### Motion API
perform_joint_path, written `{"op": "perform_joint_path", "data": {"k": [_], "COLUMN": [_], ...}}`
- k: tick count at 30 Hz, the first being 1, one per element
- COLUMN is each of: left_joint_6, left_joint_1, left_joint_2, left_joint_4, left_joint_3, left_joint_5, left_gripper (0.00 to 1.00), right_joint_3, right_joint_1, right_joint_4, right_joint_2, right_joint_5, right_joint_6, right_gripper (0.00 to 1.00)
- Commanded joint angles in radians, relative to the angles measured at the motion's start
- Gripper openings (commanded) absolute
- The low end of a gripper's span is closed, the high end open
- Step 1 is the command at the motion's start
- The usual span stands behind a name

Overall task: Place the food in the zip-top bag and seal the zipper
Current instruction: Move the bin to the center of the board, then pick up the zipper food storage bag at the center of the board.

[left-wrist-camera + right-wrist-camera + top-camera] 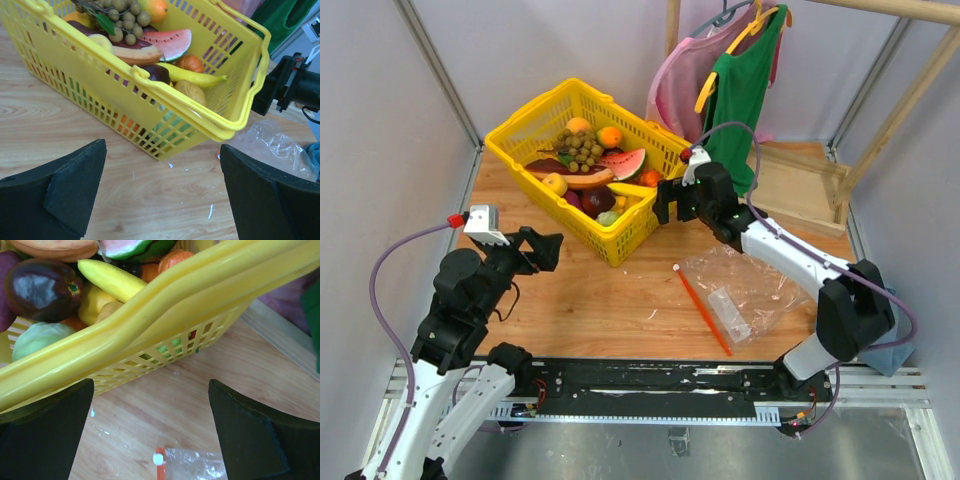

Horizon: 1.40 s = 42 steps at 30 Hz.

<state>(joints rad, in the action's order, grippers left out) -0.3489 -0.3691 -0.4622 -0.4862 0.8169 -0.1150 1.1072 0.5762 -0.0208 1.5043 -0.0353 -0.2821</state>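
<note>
The toy food lies in a yellow basket (525, 130): a banana (630, 189), a watermelon slice (622, 163), an orange (610, 136), grapes (578, 148), a green cabbage (37, 337). The clear zip-top bag (745, 290) lies flat on the table, its red-orange zipper (702, 310) along its left edge; the zipper's end shows in the right wrist view (160, 470). My right gripper (665, 205) is open and empty by the basket's right rim. My left gripper (542, 250) is open and empty, left of the basket's near corner.
Green and pink clothes (740, 75) hang on a wooden rack at the back right. A wooden tray (800, 185) lies below them. A blue cloth (890, 355) lies at the table's right front edge. Grey walls close in both sides.
</note>
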Motion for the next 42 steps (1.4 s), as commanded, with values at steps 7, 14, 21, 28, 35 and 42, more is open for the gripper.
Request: {"op": "perform_joint_path", "data": {"k": [7,14,21,28,35,42], "left_joint_6": [-0.003,-0.017,-0.053,-0.116,-0.157,-0.205], "left_joint_1": [-0.007,-0.008,-0.007,-0.007,-0.007,-0.007], "left_joint_2": [-0.011,-0.003,-0.001,-0.009,-0.021,-0.041], "left_joint_4": [0.038,0.036,0.026,-0.025,-0.036,-0.048], "left_joint_3": [-0.006,-0.017,-0.016,-0.025,-0.056,-0.098], "left_joint_5": [0.013,0.037,0.093,0.164,0.247,0.315], "left_gripper": [0.99,0.99,0.99,0.99,0.99,0.99], "right_joint_3": [0.156,0.086,-0.062,-0.153,-0.207,-0.298], "right_joint_1": [0.048,0.048,0.048,0.066,0.109,0.232], "right_joint_4": [-0.036,0.036,0.13,0.326,0.544,0.583], "right_joint_2": [0.117,0.039,-0.112,-0.227,-0.235,-0.227], "right_joint_5": [-0.008,-0.012,0.028,0.097,0.128,0.242], "right_joint_6": [-0.006,0.035,0.055,0.086,0.074,0.001], "right_gripper": [0.98,0.98,0.98,0.98,0.98,0.91]}}
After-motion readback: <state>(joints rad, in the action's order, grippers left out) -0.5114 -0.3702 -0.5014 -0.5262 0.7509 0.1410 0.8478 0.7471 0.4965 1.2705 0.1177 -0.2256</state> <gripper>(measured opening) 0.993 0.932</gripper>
